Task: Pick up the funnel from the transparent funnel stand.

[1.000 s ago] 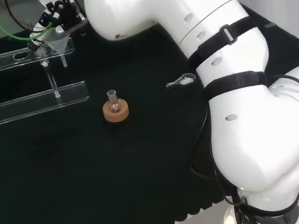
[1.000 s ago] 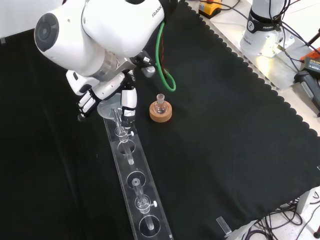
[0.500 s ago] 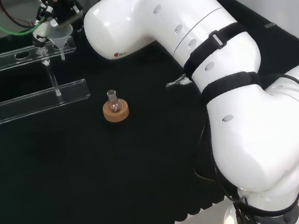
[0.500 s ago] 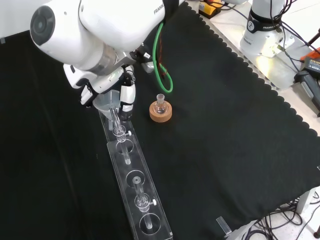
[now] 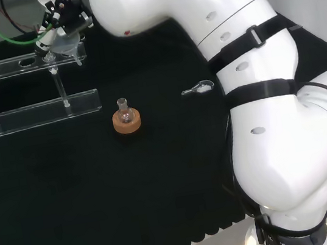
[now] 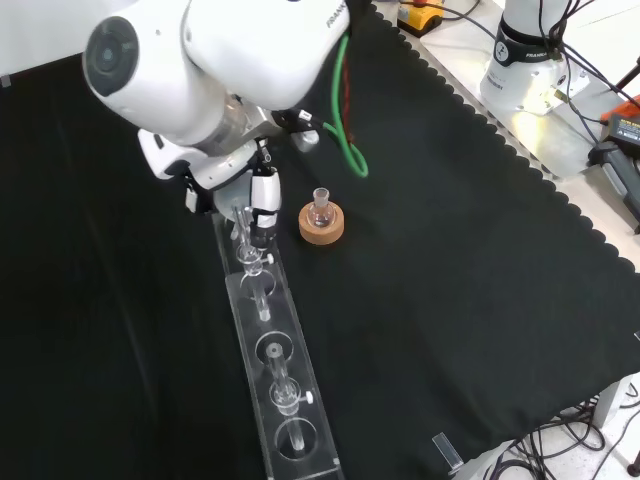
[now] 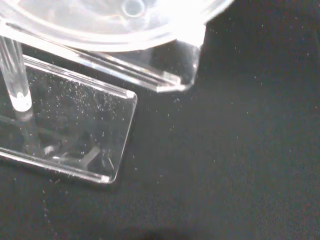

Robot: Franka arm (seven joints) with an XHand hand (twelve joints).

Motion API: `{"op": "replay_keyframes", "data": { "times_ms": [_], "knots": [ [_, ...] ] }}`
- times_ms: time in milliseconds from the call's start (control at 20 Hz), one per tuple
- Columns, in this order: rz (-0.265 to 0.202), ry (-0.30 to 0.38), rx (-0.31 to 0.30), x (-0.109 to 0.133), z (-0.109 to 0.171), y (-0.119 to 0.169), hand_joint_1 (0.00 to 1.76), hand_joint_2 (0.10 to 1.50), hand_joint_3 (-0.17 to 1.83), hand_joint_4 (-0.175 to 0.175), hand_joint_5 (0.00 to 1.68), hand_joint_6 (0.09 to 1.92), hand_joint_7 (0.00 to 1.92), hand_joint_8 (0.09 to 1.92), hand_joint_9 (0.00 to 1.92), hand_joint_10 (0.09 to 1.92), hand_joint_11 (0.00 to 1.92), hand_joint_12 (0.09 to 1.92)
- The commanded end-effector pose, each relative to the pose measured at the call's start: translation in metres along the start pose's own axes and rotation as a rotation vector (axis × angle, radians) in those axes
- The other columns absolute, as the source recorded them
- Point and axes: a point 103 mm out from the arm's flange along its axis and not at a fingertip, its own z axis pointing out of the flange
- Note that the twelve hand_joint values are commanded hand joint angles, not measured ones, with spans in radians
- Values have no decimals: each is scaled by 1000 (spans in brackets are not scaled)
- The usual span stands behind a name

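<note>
The clear funnel (image 5: 64,47) sits tilted at the right end of the transparent stand's upper shelf (image 5: 1,68) in the head view, its stem slanting down to the right. The black and white hand (image 5: 65,15) is over it, fingers curled at the funnel's rim. In the front view the hand (image 6: 262,194) comes from the top and covers most of the funnel (image 6: 240,208) at the far end of the long stand (image 6: 283,392). The wrist view has the funnel's bowl (image 7: 100,22) close up, above the shelf's corner (image 7: 167,77) and the stand's base plate (image 7: 75,132).
A cork ring with a small glass flask (image 5: 126,118) stands on the cloth near the stand, in the front view (image 6: 321,222) just right of the hand. A small clear piece (image 5: 199,88) lies by the arm's link. A green cable (image 6: 345,120) hangs beside the hand.
The hand and arm have shifted right in the front view. The funnel now leans instead of hanging straight. The stand's near-hand end has shifted slightly with it.
</note>
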Motion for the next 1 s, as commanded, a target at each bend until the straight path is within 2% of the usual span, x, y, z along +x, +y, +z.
{"op": "replay_keyframes", "data": {
  "times_ms": [50,300,350,600,750,900,1000],
  "knots": [
    [-22,30,-270,-13,7,-29,892,937,345,171,1422,1303,1920,1023,1920,1208,1920,1071],
    [-40,82,-374,-23,-3,-42,972,863,513,175,1463,1310,1920,1051,1920,1265,1920,1130],
    [-45,101,-420,-28,-9,-49,985,854,527,175,1467,1310,1920,1063,1920,1279,1920,1142],
    [-42,151,-496,-43,-29,-65,1021,821,583,175,1485,1317,1920,1098,1920,1311,1920,1171],
    [-38,261,-515,-71,-57,-82,1034,803,617,175,1493,1322,1920,1113,1920,1322,1920,1184],
    [1,415,-527,-121,-97,-111,1043,794,633,175,1498,1324,1920,1120,1920,1329,1920,1192],
    [12,515,-511,-148,-113,-126,1045,792,637,175,1499,1325,1920,1121,1920,1331,1920,1194]
  ]
}}
